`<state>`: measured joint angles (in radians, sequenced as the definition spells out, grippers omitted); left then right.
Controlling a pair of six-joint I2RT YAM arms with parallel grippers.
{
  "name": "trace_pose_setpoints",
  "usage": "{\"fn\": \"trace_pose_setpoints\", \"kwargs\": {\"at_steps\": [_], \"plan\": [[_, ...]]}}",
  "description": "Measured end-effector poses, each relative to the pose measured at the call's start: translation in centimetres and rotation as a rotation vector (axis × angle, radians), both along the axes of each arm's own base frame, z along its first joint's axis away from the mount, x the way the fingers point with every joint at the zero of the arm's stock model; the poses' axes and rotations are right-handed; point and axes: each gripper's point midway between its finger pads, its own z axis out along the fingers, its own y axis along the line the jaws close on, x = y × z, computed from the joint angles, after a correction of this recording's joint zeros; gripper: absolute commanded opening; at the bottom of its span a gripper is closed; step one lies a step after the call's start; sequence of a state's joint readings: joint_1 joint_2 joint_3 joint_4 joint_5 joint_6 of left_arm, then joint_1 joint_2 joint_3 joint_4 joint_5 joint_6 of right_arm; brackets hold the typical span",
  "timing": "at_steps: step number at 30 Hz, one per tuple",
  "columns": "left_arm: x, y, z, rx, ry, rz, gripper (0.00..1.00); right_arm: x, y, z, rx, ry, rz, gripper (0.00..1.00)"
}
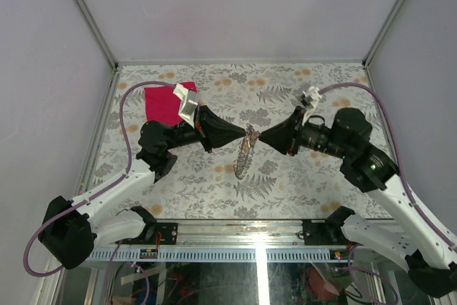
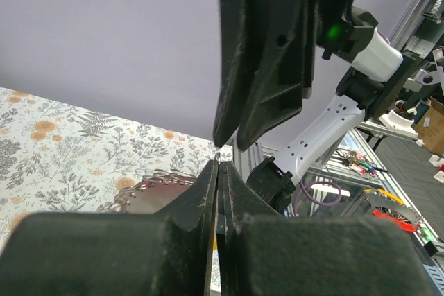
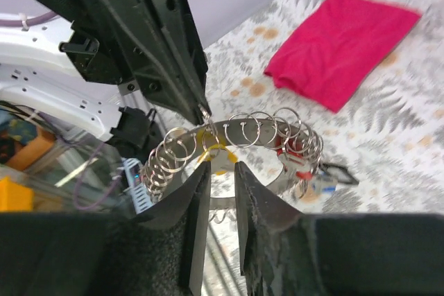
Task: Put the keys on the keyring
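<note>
Fern-and-flower print table (image 1: 285, 83), pink-red cloth (image 1: 163, 103) far left. Left gripper (image 1: 241, 136) and right gripper (image 1: 263, 138) tip to tip above table, keyring (image 1: 245, 153) hanging between them; keys too small to make out.

Left wrist: own jaws pressed together; anything pinched hidden. Keyring edge mostly hidden behind fingers.

Right wrist: own jaws slightly parted, not gripping keyring's flat metal band, strung with wire split rings. Keys (image 3: 216, 156) half hidden: yellow and red heads. Blue piece (image 3: 326, 186) blurred.
</note>
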<state>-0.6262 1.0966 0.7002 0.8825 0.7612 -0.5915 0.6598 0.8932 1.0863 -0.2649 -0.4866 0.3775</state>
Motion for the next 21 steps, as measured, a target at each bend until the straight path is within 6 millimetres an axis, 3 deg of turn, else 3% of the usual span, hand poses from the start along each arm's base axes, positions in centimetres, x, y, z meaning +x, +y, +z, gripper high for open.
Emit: {"fn": "trace_pose_setpoints", "kwargs": {"at_steps": [7, 14, 21], "plan": [[-0.2, 0.0, 0.0, 0.003, -0.004, -0.011, 0.00, -1.1, -1.7, 1.2, 0.082, -0.311, -0.004, 0.33], [-0.8, -0.2, 0.0, 0.007, -0.011, -0.056, 0.00, -0.6, 0.0, 0.3, 0.131, -0.408, 0.070, 0.32], [-1.3, -0.2, 0.4, 0.003, -0.023, -0.085, 0.00, -0.9, 1.0, 1.4, 0.178, -0.454, 0.128, 0.30]]}}
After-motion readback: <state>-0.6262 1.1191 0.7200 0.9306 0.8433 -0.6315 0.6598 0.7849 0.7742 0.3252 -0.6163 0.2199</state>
